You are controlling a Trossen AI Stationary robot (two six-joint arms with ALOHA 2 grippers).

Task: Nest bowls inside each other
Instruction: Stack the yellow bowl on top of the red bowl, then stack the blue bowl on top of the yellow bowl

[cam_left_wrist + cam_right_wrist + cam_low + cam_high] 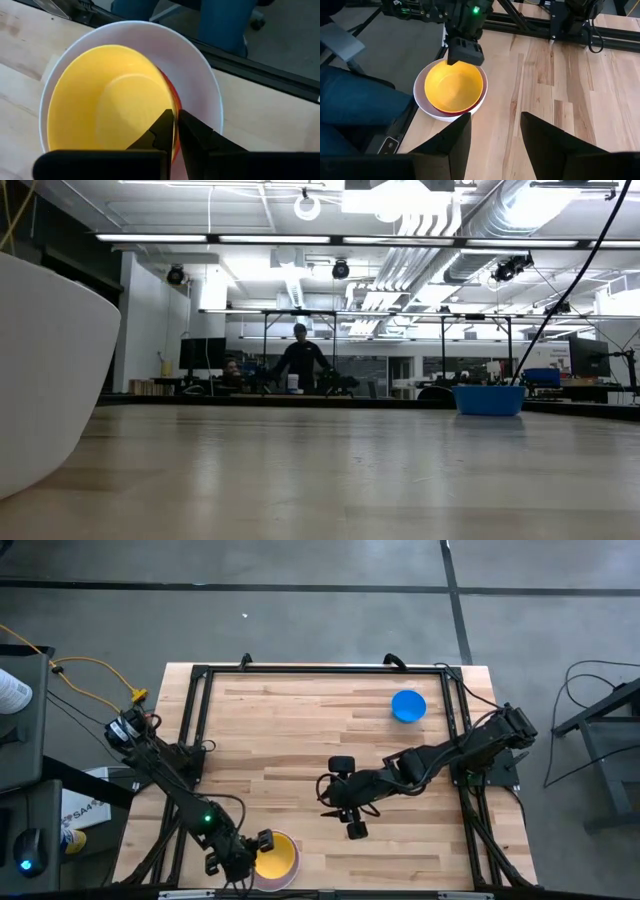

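Observation:
A yellow bowl [107,107] sits nested in a red bowl [466,109], which sits in a larger white bowl [200,75] at the table's near left edge. My left gripper [175,117] is over this stack, its fingers nearly together at the yellow bowl's rim. A blue bowl [408,706] rests alone on its base at the far right of the table. My right gripper [336,808] hangs open above mid-table, pointing toward the stack, with nothing between its fingers [495,117]. My left gripper has the yellow bowl's rim [171,102] between its two fingers, one finger over the inside of the bowl and one outside it. The fingers slant down from the table's left side. The yellow bowl rests in the red one, slightly tilted.
A black metal frame [320,668] runs round the table's far and side edges. The white bowl fills the left of the low view [50,370]. People stand in the room beyond the table [300,360]. Bare wood lies between the stack and the blue bowl.

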